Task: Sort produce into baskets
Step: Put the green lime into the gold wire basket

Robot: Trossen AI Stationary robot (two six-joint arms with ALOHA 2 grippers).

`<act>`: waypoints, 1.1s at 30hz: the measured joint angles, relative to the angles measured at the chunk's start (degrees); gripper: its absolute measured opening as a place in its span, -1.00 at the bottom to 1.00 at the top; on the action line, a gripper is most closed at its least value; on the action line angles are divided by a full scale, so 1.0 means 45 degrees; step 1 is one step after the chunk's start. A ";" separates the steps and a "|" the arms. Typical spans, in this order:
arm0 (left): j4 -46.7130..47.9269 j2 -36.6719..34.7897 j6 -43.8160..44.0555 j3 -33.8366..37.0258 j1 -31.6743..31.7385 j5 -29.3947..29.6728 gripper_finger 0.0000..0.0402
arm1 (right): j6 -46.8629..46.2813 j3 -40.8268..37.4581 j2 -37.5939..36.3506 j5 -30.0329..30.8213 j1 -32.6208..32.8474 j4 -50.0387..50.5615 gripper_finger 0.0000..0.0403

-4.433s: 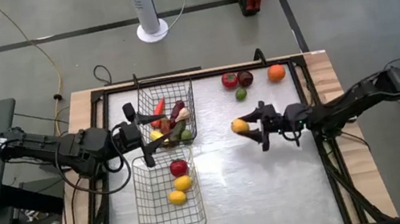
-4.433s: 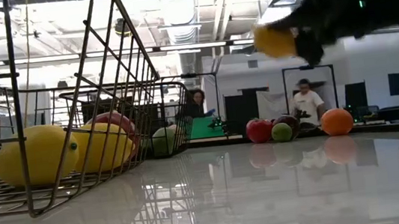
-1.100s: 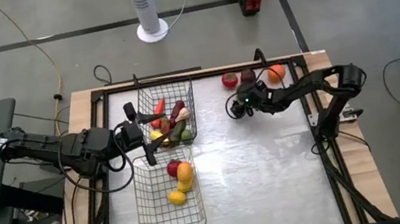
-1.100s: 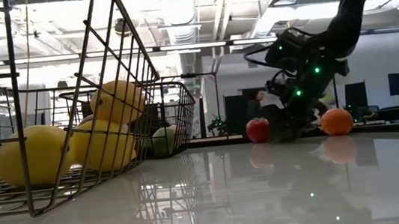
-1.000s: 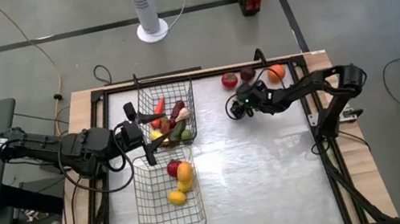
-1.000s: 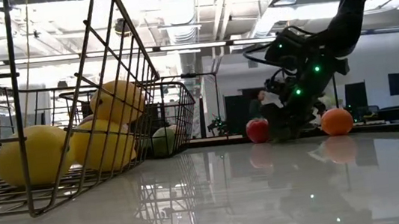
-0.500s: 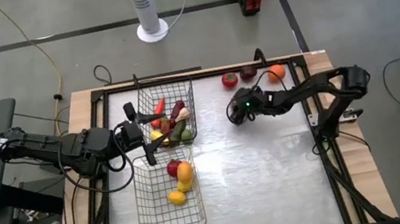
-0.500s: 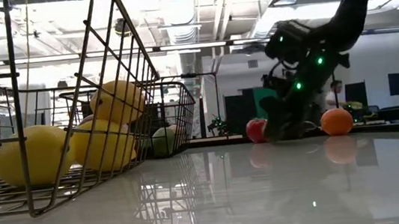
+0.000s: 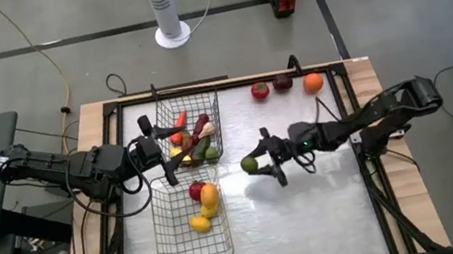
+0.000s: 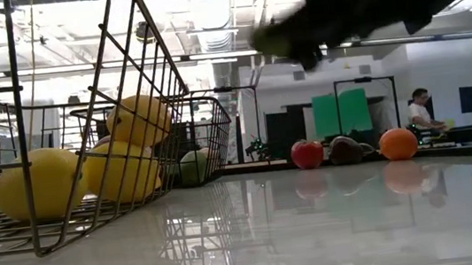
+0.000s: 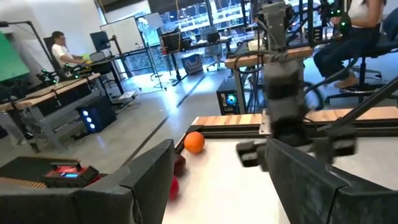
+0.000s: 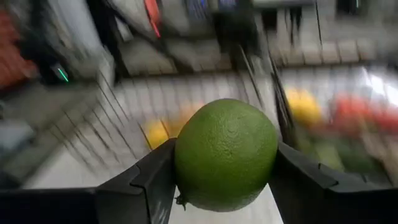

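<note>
Above the middle of the desk (image 9: 315,214), my right gripper (image 9: 260,164) has its jaws clamped on a green lime (image 12: 225,154), near the baskets (image 9: 190,230). My left gripper (image 9: 148,145) waits beside them, jaws apart.

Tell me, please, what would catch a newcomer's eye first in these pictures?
Most striking is the green lime clamped in the right claw, held above the middle of the table. To its left stand two wire baskets, the near one with lemons and a red fruit, the far one with mixed vegetables. Three fruits remain at the far edge, the orange rightmost.
</note>
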State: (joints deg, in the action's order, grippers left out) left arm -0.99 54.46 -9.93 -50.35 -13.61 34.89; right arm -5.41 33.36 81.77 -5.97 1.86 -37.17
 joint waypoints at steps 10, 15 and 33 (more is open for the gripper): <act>-0.0024 0.0000 -0.0011 0.0000 0.0000 0.0015 0.20 | 0.0213 0.2713 0.3055 0.0666 0.1382 -0.2732 0.21; 0.0032 0.0000 -0.0016 0.0000 0.0000 0.0011 0.20 | 0.0611 0.5468 0.5057 0.0367 0.1507 -0.0943 0.22; 0.0146 0.0000 -0.0074 0.0000 0.0000 0.0010 0.20 | 0.1222 0.9710 0.6934 -0.0095 0.1498 0.4548 0.42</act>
State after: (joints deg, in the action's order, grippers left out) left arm -0.34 54.46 -10.26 -50.35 -13.61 34.94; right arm 0.09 77.06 112.98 -6.39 8.60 -16.70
